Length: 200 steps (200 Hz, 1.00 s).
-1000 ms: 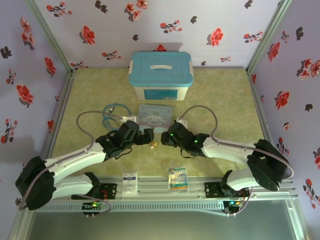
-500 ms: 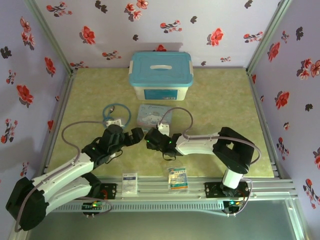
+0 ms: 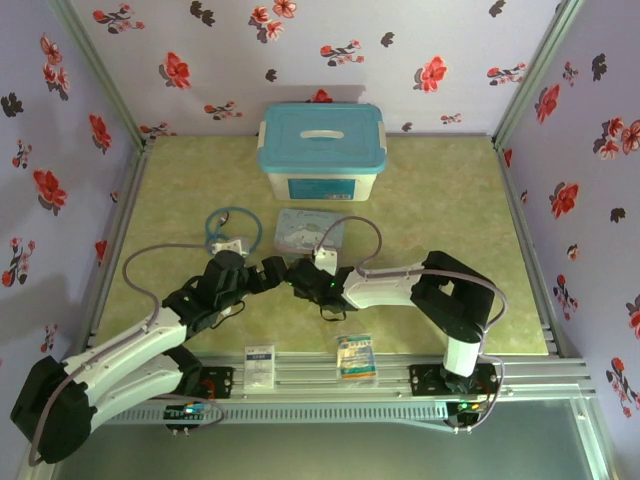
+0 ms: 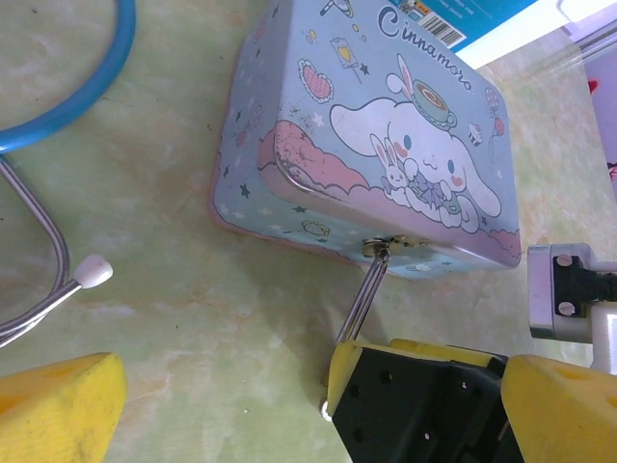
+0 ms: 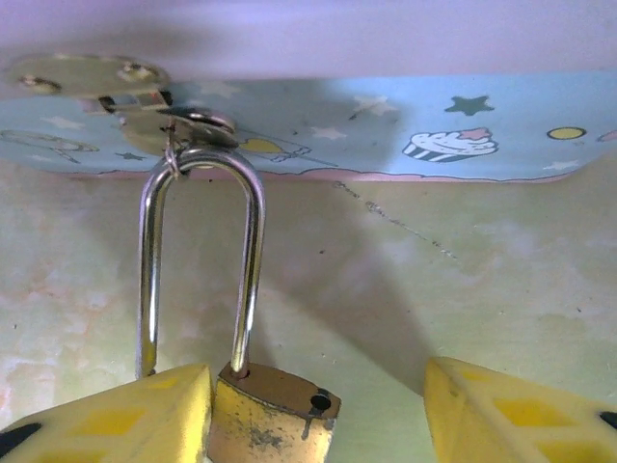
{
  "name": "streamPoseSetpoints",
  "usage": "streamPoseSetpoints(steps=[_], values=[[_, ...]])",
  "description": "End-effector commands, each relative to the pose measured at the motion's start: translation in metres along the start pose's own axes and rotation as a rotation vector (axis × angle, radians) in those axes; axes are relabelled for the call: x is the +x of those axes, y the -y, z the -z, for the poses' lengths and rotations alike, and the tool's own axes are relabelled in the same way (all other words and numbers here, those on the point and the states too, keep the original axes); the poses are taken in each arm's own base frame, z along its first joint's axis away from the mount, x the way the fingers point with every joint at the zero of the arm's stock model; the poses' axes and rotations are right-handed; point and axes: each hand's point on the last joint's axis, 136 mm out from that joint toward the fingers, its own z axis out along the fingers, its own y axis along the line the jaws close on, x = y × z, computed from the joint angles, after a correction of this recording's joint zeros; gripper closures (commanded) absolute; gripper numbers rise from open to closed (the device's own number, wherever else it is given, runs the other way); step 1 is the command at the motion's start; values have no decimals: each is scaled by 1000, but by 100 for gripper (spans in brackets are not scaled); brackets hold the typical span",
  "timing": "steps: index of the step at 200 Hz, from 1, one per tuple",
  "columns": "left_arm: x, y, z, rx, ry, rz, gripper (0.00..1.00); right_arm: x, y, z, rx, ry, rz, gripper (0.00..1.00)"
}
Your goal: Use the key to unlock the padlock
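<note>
The padlock (image 5: 275,415), hooked on the hasp (image 5: 183,123) at six o'clock of the tin (image 5: 405,116), sits off-centre between the parted fingers of the right hand (image 5: 313,400), so closing could swing it aside; the left hand (image 4: 318,386) is also spread apart.

Scuffed, dull brass padlock (image 5: 272,422); glossy chrome shackle (image 5: 248,280); smooth printed tin (image 5: 405,125).

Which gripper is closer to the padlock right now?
Right. The right gripper has its jaws on either side of the padlock, with the brass body against one finger. The left gripper is beside them, off the lock.
</note>
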Motion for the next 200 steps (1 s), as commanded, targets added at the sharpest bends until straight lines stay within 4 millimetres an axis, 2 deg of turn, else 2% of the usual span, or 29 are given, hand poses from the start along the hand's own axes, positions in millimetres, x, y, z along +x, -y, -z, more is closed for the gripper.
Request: streamPoseSetpoints(steps=[1,25,78,110,128,152,170,184,200], values=[[-2,1,0,22,16,12,0,1,3,-6,35,20,-18,44],[-4,0,-1,20,22,14,0,4,8,-7,30,18,-36,45],[-18,6,-4,17,46,-12,0,3,8,-6,8,30,-58,60],[-45,1,-10,-35,85,-24,0,0,9,-7,-15,58,-94,65],[-58,0,-22,-55,99,-60,0,1,8,-9,-37,70,-126,68],[-72,10,-44,-72,85,-166,1,1,8,-12,-48,79,-148,71],[-78,15,-65,-80,65,-246,10,0,10,-11,-40,93,-160,72],[-78,11,-81,-105,36,-274,16,0,12,-12,-41,98,-182,73],[-80,3,-88,-162,34,-310,24,2,11,-13,-49,102,-213,74]])
